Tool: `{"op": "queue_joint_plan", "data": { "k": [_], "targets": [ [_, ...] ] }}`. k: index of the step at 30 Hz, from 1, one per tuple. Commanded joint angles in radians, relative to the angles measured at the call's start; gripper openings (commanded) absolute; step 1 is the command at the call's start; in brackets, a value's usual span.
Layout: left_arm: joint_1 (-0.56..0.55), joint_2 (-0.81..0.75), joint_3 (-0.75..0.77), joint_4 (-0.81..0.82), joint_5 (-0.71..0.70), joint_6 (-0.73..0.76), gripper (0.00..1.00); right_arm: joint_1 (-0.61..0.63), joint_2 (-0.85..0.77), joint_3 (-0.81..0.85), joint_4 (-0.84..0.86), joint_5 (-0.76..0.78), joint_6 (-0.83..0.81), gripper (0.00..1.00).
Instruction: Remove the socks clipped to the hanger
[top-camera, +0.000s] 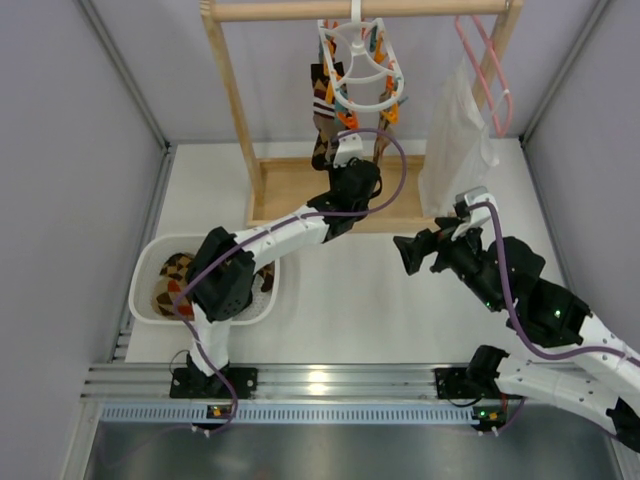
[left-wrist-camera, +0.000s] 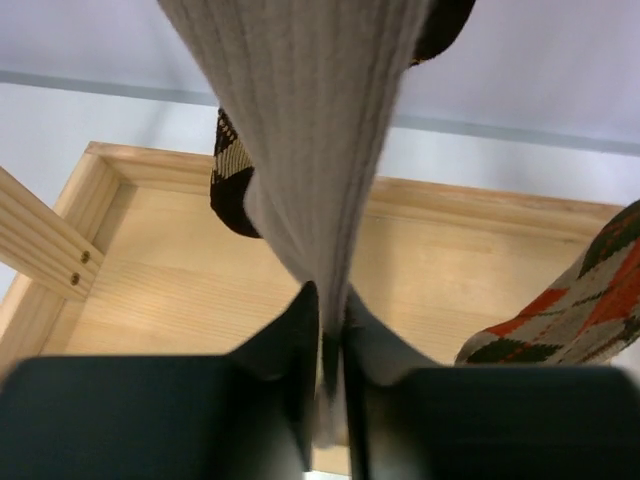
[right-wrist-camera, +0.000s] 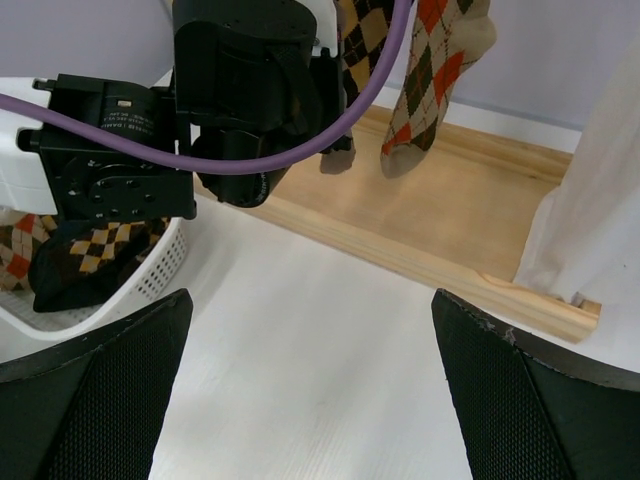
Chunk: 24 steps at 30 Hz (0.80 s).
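Socks (top-camera: 326, 105) hang clipped to hanger (top-camera: 360, 60) on wooden rack (top-camera: 232, 100). Left gripper (left-wrist-camera: 327, 370) pinches lower end of grey ribbed sock (left-wrist-camera: 310, 130). Right gripper (right-wrist-camera: 312, 340) spread wide above tabletop (top-camera: 340, 300). More socks lie in white basket (top-camera: 140, 290).

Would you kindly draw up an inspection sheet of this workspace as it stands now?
Surface: white table; wooden rack at the far side.
Job's things: white ring hanger on the rack's rail, argyle socks clipped below it; more socks in the basket.
Clutter: pink hanger with a white garment.
Grippers: left gripper shut on a hanging grey ribbed sock; right gripper open, holding nothing.
Cables: purple cable loops beside the left wrist, near the socks; another runs along the right arm.
Surroundings: grey walls; metal rail at the near edge.
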Motion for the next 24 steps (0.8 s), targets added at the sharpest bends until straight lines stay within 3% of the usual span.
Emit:
{"op": "queue_joint_plan", "data": {
  "k": [1, 4, 12, 24],
  "targets": [
    [0.002, -0.046, -0.035, 0.042, -0.036, -0.034, 0.12, -0.011, 0.006, 0.014, 0.021, -0.033, -0.008, 1.0],
    [0.002, -0.103, -0.104, 0.044, 0.007, -0.063, 0.0, -0.009, 0.02, 0.022, 0.035, -0.044, 0.001, 0.99],
    [-0.005, -0.249, -0.253, 0.047, 0.24, -0.089, 0.0, -0.011, 0.063, 0.094, 0.096, -0.101, 0.064, 1.0],
    [-0.2, -0.29, -0.282, 0.041, 0.087, -0.017, 0.0, -0.009, 0.215, 0.358, 0.069, -0.144, 0.053, 0.99]
  ]
}}
